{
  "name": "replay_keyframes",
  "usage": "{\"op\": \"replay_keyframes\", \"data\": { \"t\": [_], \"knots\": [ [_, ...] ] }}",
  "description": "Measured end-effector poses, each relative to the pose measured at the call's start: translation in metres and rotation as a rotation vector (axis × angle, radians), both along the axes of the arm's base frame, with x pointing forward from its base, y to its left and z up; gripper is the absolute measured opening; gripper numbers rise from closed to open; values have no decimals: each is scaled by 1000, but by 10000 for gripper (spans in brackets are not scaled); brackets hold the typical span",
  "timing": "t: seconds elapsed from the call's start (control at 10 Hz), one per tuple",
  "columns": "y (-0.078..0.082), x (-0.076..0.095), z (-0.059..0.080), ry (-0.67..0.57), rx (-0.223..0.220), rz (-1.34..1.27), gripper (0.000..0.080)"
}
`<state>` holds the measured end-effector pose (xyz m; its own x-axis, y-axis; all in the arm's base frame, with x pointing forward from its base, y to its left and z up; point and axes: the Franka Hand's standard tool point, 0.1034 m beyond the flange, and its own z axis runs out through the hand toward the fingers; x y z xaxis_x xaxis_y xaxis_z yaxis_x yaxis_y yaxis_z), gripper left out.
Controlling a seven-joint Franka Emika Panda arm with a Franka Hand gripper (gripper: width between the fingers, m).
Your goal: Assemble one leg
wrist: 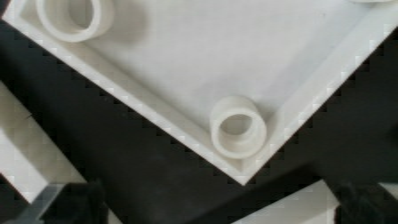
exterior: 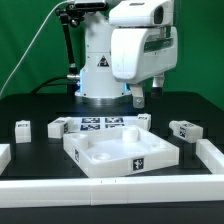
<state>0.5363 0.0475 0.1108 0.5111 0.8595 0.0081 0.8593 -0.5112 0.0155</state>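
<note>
The large white tray piece (exterior: pixel 120 152) with a raised rim lies in the middle of the black table. Small white legs with marker tags lie around it: two at the exterior view's left (exterior: pixel 22 128) (exterior: pixel 57 127) and one at the right (exterior: pixel 183 130). My gripper (exterior: pixel 138 98) hangs above the tray's near right corner, touching nothing. In the wrist view the tray's corner (wrist: pixel 196 70) with a round socket (wrist: pixel 240 128) fills the picture. The dark fingertips (wrist: pixel 43 205) stand wide apart, with nothing between them. My gripper (wrist: pixel 205 215) is open and empty. No leg shows in the wrist view.
The marker board (exterior: pixel 100 124) lies flat behind the tray. Another small white block (exterior: pixel 146 120) sits by the tray's far right corner. A low white wall (exterior: pixel 206 152) runs along the table's front and right. The arm's base (exterior: pixel 100 70) stands at the back.
</note>
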Motion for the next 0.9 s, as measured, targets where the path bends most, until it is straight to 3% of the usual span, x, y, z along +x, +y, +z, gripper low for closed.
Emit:
{"op": "replay_keyframes", "data": {
  "t": [0.7, 0.9],
  "knots": [
    [-1, -1, -3, -1, 1, 17, 650],
    [-14, -15, -16, -41, 3, 158, 650]
  ]
}}
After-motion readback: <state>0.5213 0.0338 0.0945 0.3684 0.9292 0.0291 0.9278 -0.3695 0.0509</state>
